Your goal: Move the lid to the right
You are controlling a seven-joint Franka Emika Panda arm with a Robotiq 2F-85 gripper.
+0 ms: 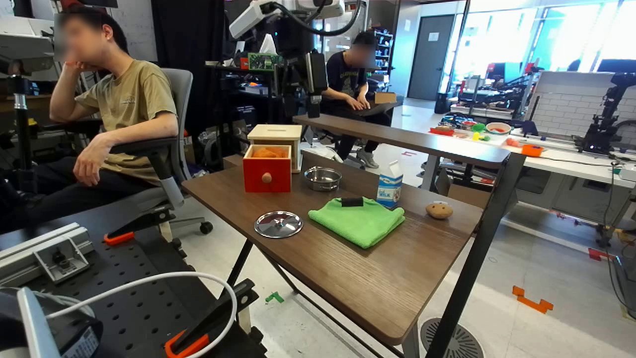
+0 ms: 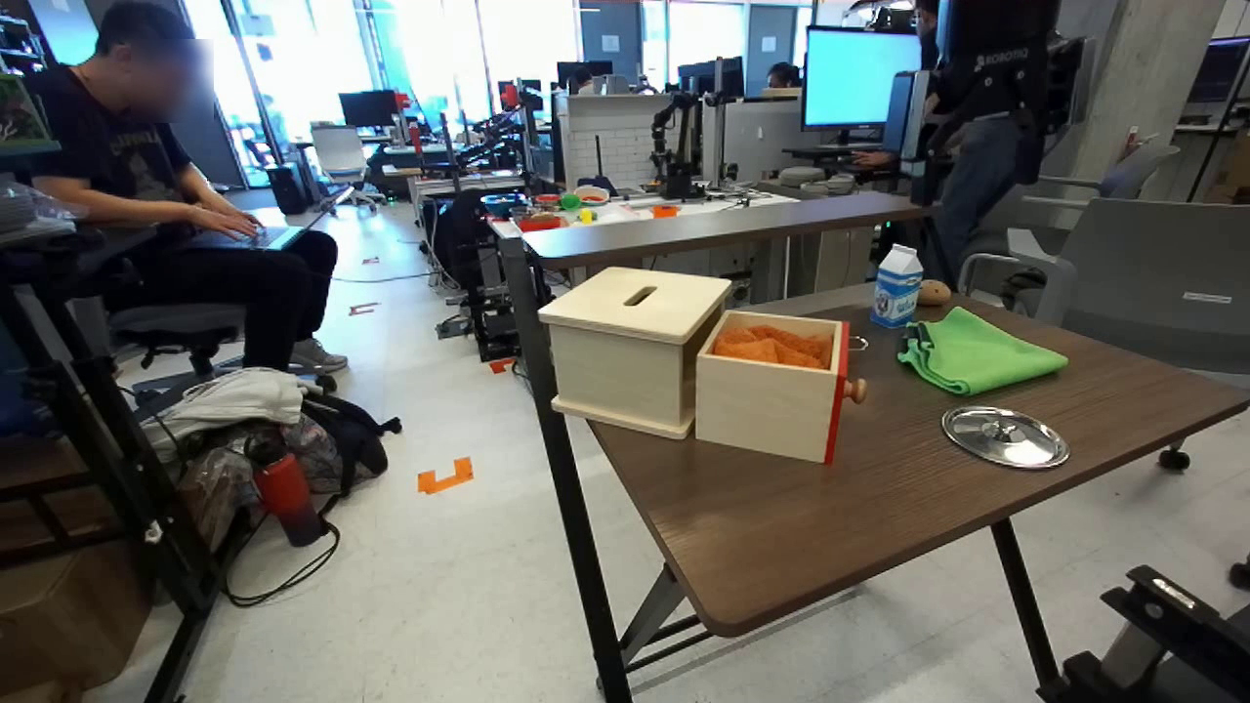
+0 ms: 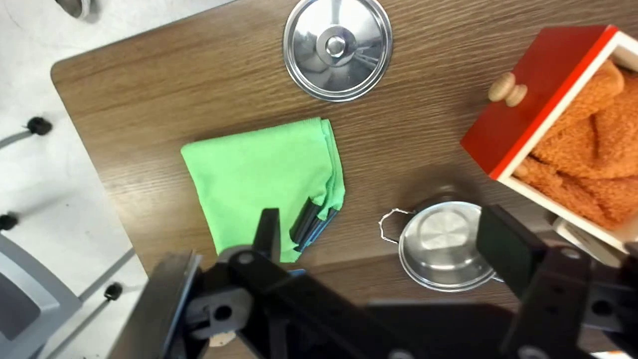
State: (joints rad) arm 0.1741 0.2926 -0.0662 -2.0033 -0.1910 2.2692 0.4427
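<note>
One ROBOTIQ end effector (image 3: 388,230) gapes; one lid (image 1: 278,224) lies flat; a carton (image 1: 389,189) (probably) reads "MILK".

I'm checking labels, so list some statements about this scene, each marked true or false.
1. The lid lies on the table, apart from the red-fronted box. True.
2. The lid is upside down. False: its knob faces up.
3. The red-fronted box is empty. False: an orange cloth lies inside.
4. The gripper is open. True.
5. The pot is uncovered. True.
6. The gripper holds the pot. False: the pot stands on the table.
</note>
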